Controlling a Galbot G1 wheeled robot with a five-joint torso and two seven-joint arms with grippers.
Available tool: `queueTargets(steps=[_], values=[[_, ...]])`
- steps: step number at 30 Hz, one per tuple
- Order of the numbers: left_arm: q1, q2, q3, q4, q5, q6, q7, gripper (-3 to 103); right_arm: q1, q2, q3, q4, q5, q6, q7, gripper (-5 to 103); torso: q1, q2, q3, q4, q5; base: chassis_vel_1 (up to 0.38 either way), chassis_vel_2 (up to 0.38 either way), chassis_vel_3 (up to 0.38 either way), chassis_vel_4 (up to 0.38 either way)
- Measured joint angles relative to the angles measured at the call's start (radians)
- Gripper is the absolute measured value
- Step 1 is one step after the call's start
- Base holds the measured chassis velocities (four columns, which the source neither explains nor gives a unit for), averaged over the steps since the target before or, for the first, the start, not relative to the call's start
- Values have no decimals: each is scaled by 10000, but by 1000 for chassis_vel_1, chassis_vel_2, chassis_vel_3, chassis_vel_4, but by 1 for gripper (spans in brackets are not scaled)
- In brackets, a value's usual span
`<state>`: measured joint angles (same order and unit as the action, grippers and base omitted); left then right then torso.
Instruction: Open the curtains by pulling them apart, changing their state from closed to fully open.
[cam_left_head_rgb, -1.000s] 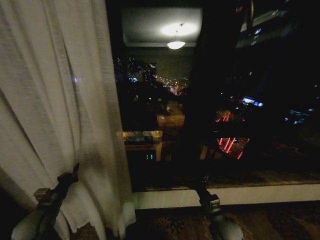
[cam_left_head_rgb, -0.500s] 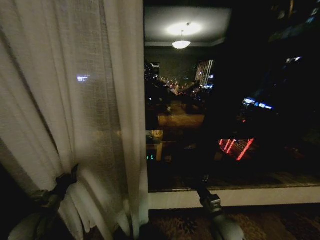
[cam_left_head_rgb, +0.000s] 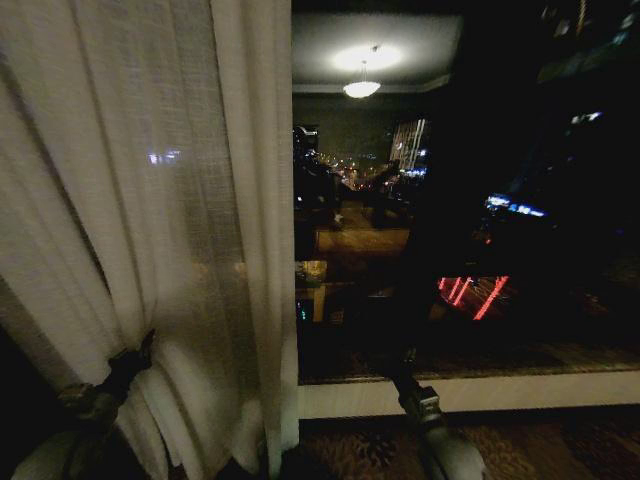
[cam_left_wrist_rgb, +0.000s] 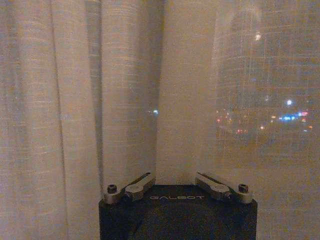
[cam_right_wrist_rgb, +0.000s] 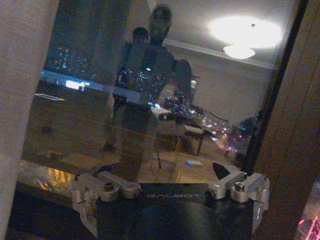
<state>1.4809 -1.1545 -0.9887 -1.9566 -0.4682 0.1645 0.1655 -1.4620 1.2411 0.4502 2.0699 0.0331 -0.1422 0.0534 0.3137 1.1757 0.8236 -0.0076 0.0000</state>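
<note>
Curtains (cam_left_head_rgb: 140, 200) on the left before the window (cam_left_head_rgb: 460, 220), left gripper (cam_left_head_rgb: 135, 358) against their lower folds.

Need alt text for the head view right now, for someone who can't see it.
A sheer off-white pleated curtain panel covers the left of a dark night window, gathered low where the left tool meets it. The right tool sits by the pale window sill.

Left arm: low at the robot's left, reaching forward and up.
Left claw (cam_left_head_rgb: 138, 352): fingers closed together, pinched at the curtain (cam_left_head_rgb: 150, 200) folds.
Right arm: low at right, angled forward, well apart from the curtain.
Right claw (cam_right_wrist_rgb: 170, 186): spread open, holding nothing.
</note>
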Motion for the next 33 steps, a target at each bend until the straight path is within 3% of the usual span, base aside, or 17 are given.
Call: queueTargets(steps=[22, 30, 33], values=[[200, -311, -19, -451, 222, 186, -109, 0, -22, -228, 93, -136, 541, 286, -23, 100, 0, -1, 0, -3, 5, 67, 71, -72, -67], [107, -250, -555, -420, 189, 269, -1105, 0, 45, -298, 69, -224, 588, 344, -53, 100, 1, 0, 0, -1, -1, 0, 0, 0, 0], [20, -122, -1085, -282, 132, 658, -2257, 0, 177, -332, 15, -298, 644, 350, -94, 100, 1, 0, 0, -1, -1, 0, 0, 0, 0]])
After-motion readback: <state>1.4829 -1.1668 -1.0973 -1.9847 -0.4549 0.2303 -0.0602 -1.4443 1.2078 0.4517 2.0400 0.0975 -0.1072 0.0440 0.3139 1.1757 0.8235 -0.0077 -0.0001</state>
